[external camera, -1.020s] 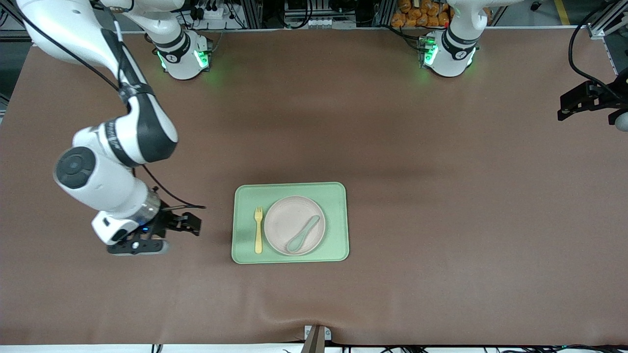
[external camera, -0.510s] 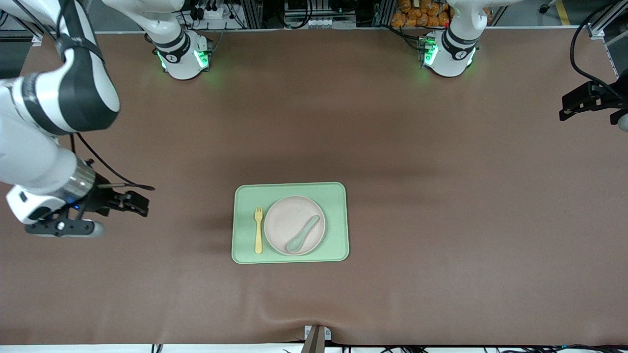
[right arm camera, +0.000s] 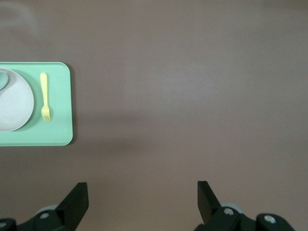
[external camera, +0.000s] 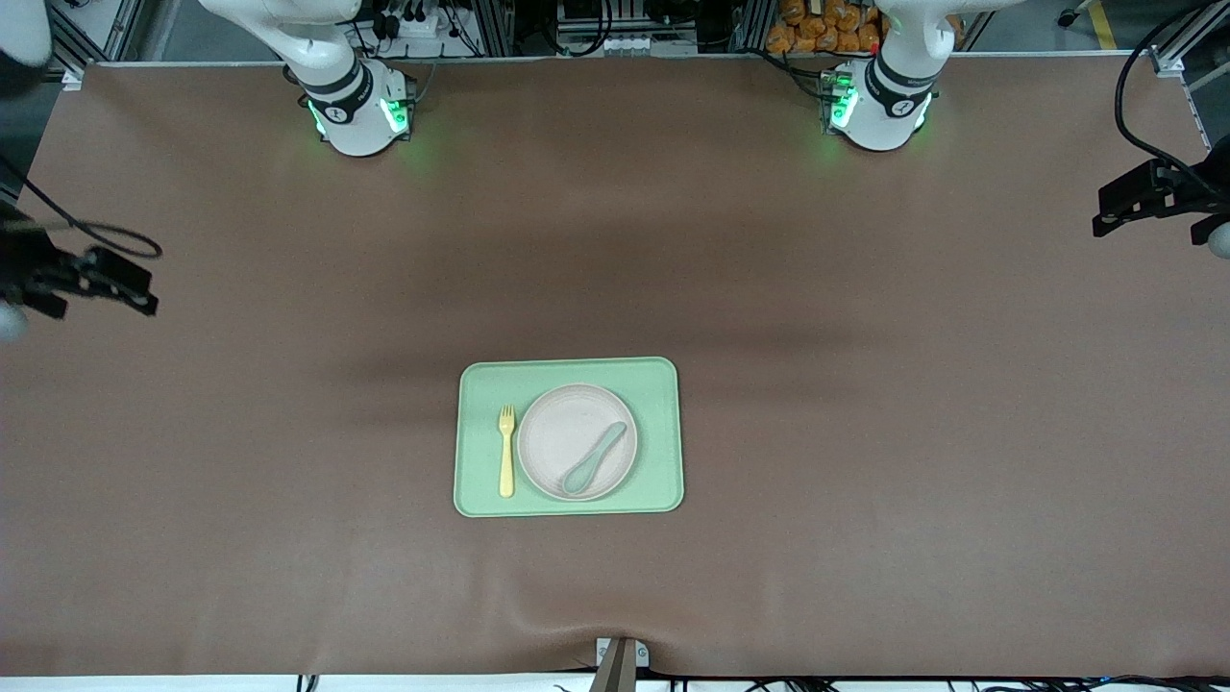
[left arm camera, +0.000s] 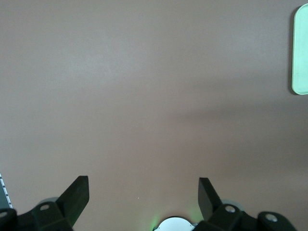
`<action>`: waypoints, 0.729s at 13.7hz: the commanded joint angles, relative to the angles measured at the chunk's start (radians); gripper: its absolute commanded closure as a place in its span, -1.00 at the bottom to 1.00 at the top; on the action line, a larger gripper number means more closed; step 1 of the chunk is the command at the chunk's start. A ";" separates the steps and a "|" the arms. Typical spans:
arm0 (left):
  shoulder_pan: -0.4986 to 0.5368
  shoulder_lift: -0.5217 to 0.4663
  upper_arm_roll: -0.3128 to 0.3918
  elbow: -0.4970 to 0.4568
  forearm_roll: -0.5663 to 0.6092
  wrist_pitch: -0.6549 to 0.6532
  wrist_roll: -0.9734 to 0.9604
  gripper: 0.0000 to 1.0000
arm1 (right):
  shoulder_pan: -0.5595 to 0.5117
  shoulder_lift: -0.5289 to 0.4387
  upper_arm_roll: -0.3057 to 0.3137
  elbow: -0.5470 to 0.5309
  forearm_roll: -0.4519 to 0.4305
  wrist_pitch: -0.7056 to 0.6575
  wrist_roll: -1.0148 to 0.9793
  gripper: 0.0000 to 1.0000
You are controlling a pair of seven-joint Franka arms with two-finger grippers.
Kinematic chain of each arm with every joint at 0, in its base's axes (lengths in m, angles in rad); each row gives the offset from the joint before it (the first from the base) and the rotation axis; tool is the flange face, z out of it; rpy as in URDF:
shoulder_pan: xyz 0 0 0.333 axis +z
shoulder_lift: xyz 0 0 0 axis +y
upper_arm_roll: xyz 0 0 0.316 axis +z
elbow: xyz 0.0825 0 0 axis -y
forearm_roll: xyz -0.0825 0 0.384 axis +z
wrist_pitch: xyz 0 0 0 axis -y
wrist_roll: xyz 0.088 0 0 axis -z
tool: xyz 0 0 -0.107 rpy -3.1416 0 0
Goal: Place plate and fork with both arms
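Observation:
The pale round plate (external camera: 557, 432) lies on a light-green tray (external camera: 663, 384) in the middle of the table, with a grey-green spoon (external camera: 594, 458) in it. The yellow fork (external camera: 506, 450) lies on the tray beside the plate, toward the right arm's end. My right gripper (external camera: 139, 284) hangs open and empty over the table's edge at the right arm's end, well away from the tray. Its wrist view shows the tray (right arm camera: 57, 134), plate (right arm camera: 14, 103) and fork (right arm camera: 44, 96) ahead of the open gripper (right arm camera: 142, 195). My left gripper (external camera: 1100, 211) waits open at the left arm's end.
Brown cloth covers the whole table (external camera: 865, 432). The two arm bases (external camera: 360, 111) (external camera: 879, 106) stand lit green along the edge farthest from the front camera. One end of the tray (left arm camera: 301, 53) shows in the left wrist view, ahead of the open gripper (left arm camera: 142, 192).
The right arm has swung away from beside the tray to the table's edge at its own end, its gripper open throughout. The left arm, tray, plate and fork have not moved.

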 commanded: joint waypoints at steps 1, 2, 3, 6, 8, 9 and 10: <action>0.008 0.006 -0.001 0.004 -0.053 0.006 0.023 -1.00 | 0.049 -0.116 -0.044 -0.087 0.012 -0.006 -0.005 -1.00; 0.009 0.012 -0.001 0.004 -0.092 0.006 0.021 -1.00 | 0.049 -0.140 -0.044 -0.102 0.012 -0.013 -0.007 -1.00; 0.009 0.020 -0.001 0.004 -0.123 0.006 0.014 -1.00 | 0.046 -0.173 -0.044 -0.133 0.012 -0.009 -0.007 -1.00; 0.006 0.022 -0.001 0.004 -0.125 0.007 0.003 -1.00 | 0.049 -0.188 -0.036 -0.141 0.011 0.000 -0.007 -1.00; -0.002 0.022 -0.001 0.002 -0.111 0.007 0.003 -1.00 | 0.048 -0.167 -0.036 -0.139 0.011 0.010 -0.007 -1.00; -0.005 0.022 -0.004 0.002 -0.085 0.007 0.002 -1.00 | 0.043 -0.159 -0.036 -0.139 0.011 0.010 -0.007 -1.00; -0.005 0.022 -0.008 0.002 -0.061 0.007 0.002 -1.00 | 0.048 -0.153 -0.038 -0.141 0.009 0.011 -0.007 -1.00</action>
